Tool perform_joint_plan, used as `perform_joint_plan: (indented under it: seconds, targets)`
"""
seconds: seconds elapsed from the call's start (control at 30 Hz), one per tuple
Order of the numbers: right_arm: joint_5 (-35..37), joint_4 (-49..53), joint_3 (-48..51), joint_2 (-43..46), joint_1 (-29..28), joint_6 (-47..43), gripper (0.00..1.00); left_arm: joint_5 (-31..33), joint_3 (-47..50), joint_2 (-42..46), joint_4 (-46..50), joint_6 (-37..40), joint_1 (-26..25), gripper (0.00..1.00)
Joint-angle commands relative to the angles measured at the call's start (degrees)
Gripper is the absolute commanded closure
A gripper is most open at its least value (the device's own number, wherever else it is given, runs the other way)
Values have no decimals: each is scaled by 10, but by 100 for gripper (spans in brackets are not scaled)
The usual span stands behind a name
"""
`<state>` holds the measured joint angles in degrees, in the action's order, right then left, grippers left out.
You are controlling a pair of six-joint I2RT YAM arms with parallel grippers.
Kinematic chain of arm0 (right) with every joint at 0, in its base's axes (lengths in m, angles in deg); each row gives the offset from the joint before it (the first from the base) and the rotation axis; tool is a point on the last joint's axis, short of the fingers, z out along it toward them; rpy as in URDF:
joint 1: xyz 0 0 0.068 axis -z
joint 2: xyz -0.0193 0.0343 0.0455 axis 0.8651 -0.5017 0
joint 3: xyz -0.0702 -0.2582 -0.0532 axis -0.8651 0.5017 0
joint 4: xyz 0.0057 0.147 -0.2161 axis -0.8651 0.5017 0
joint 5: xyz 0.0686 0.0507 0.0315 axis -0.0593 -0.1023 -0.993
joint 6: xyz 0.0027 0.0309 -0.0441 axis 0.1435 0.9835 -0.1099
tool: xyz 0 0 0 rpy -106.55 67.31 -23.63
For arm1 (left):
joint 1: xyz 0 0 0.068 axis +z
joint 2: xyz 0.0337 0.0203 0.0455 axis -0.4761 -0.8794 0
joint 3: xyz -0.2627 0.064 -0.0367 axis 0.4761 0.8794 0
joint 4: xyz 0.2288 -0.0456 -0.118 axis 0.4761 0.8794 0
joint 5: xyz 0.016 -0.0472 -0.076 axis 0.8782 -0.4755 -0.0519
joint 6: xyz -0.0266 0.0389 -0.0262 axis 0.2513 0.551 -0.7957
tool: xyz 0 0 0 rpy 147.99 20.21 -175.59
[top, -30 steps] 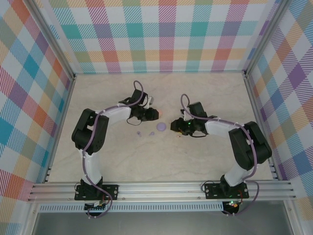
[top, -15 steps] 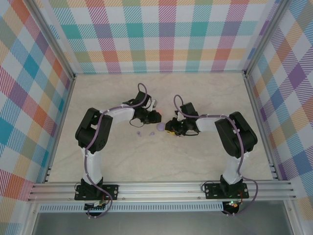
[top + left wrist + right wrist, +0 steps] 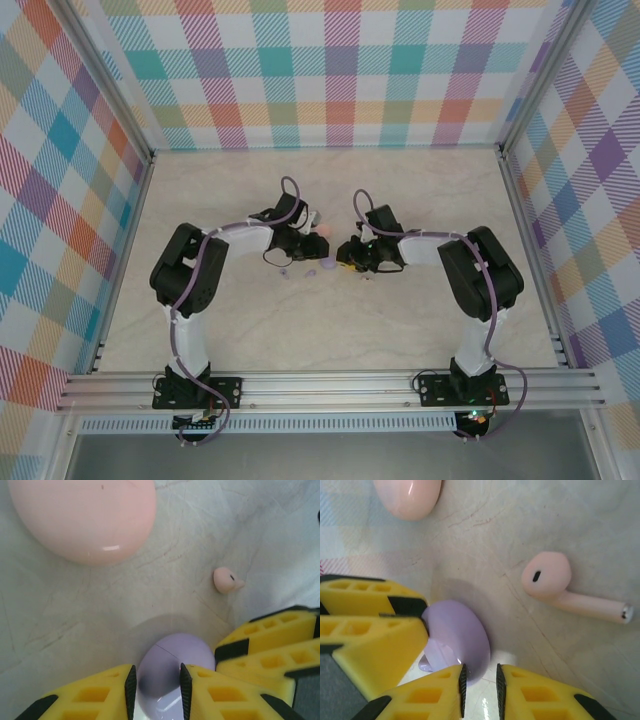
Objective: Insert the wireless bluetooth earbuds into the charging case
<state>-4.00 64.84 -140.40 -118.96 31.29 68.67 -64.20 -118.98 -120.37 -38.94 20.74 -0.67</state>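
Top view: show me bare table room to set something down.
Free: marble table before the near aluminium rail, and along the plaid back wall. Crowded: centre, where left gripper and right gripper meet at the round purple case beside the round pink case.

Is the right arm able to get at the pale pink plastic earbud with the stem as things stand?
Probably yes, once freed. The pale pink plastic earbud lies in the open beside the right gripper, nothing between them, but its jaws look pinched on the rim of the round purple case.
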Motion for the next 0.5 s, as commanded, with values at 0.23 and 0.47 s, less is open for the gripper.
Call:
perform_joint_plan:
  seconds: [0.23,0.47]
  targets:
    - [38,55,-30,19,-4,-23,76,-14,25,60,24,-13,-11,63]
    - [11,66,-23,51,-4,-26,71,2,22,75,30,-7,2,58]
